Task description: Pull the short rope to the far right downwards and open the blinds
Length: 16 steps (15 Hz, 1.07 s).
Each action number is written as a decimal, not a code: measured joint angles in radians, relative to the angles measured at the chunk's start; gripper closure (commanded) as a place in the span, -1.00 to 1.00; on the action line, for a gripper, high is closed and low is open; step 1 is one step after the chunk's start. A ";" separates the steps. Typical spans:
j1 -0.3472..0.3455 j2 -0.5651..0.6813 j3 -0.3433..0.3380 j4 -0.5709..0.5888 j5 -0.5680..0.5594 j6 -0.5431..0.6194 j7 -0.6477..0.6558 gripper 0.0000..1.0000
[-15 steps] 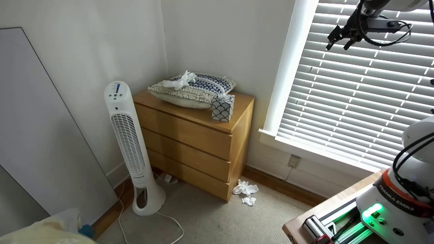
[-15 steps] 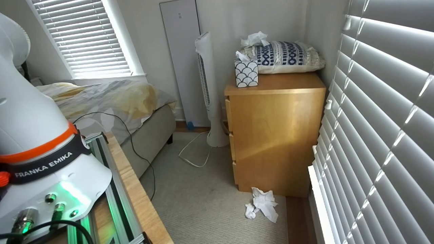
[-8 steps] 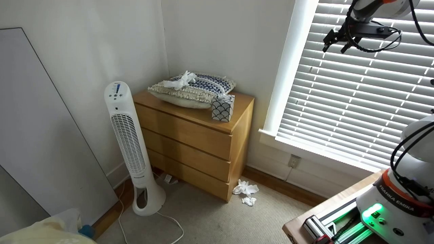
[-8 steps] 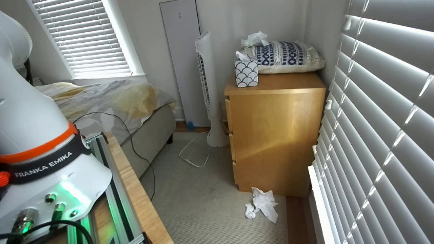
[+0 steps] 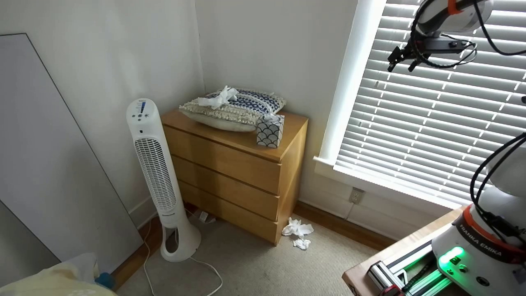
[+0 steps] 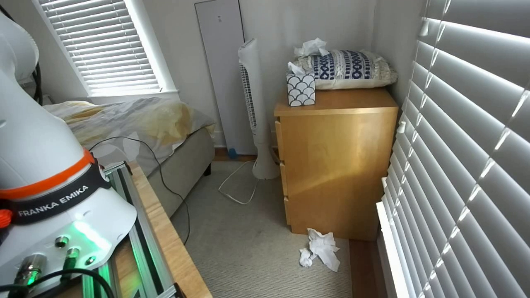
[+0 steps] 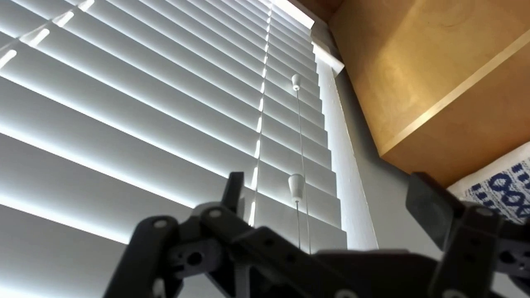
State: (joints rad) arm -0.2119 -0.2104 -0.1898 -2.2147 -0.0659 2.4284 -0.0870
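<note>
My pincer: jaws spread wide, nothing gripped tbh
Short rope: ahead of me, its white knob showing in the gap between my jaws
Blinds: lowered, also ahead
Dresser: ahead, off to one side

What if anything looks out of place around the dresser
Crumpled tissues lie on the carpet beside the dresser, and another tissue sits on the pillow; they look discarded. The pillow itself seems odd, resting there rather than on the bed.
</note>
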 measured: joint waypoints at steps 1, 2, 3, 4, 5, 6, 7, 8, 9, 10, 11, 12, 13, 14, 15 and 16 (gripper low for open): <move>0.000 0.027 0.000 0.009 0.000 0.016 -0.007 -1.00; 0.003 0.054 0.000 0.016 0.000 0.037 -0.014 -1.00; 0.006 0.081 0.000 0.021 0.001 0.066 -0.019 -1.00; 0.010 0.106 0.000 0.026 0.003 0.095 -0.024 -1.00; 0.013 0.131 0.000 0.033 0.006 0.121 -0.033 -1.00; 0.016 0.156 0.001 0.039 0.006 0.150 -0.042 -1.00; 0.017 0.182 0.001 0.046 0.008 0.181 -0.053 -1.00; 0.018 0.207 0.003 0.052 0.013 0.213 -0.067 -1.00; 0.018 0.223 0.003 0.057 0.014 0.222 -0.071 -1.00; 0.017 0.228 0.003 0.060 0.014 0.222 -0.070 -1.00; 0.017 0.227 0.003 0.061 0.014 0.222 -0.070 -1.00; 0.017 0.224 0.003 0.061 0.013 0.222 -0.070 -1.00; 0.017 0.221 0.003 0.062 0.013 0.222 -0.070 -1.00; 0.017 0.220 0.003 0.062 0.013 0.222 -0.070 -1.00; 0.017 0.220 0.003 0.063 0.013 0.222 -0.070 -1.00; 0.017 0.221 0.003 0.063 0.013 0.222 -0.070 -1.00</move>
State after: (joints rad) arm -0.1947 0.0110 -0.1870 -2.1513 -0.0524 2.6503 -0.1573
